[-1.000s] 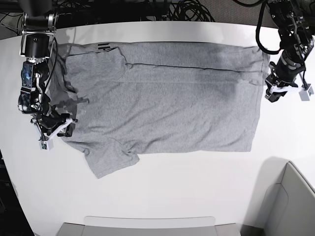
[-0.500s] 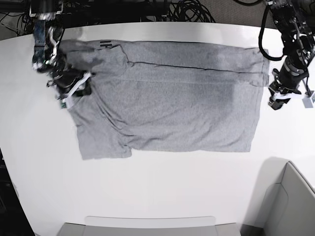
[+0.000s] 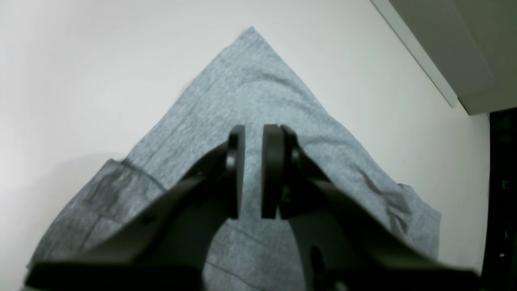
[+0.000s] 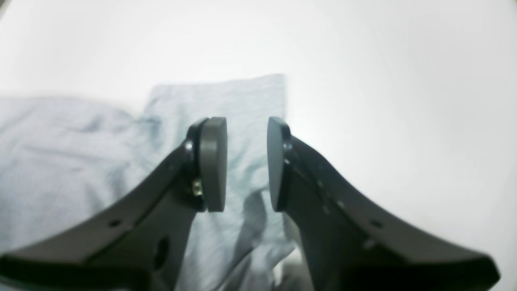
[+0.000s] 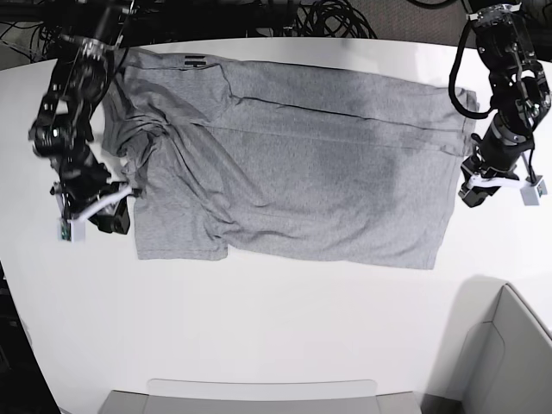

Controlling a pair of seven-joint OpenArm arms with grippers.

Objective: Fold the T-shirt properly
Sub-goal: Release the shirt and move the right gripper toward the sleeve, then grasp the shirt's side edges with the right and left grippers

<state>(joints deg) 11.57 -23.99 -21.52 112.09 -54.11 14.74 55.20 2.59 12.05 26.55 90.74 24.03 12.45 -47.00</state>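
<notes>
The heather-grey T-shirt [image 5: 302, 172] lies spread across the white table [image 5: 285, 319], its left part bunched into folds, with a small black mark [image 5: 194, 60] at its top edge. My right gripper [image 5: 90, 222] hovers at the shirt's left edge. In the right wrist view it [image 4: 246, 161] is open over a flat piece of the cloth [image 4: 226, 97], with nothing between the jaws. My left gripper [image 5: 477, 191] is beside the shirt's right edge. In the left wrist view it [image 3: 253, 173] stands narrowly open above a shirt corner [image 3: 250, 81].
A grey bin [image 5: 509, 354] stands at the front right corner and a grey tray [image 5: 259, 397] along the front edge. Black cables [image 5: 328, 17] lie behind the table. A grey box edge [image 3: 464, 48] shows in the left wrist view.
The right arm swung up over the shirt's left part and came back down to its left edge. The lower sleeve now lies spread out and the cloth there is flat. The left gripper drifted slightly.
</notes>
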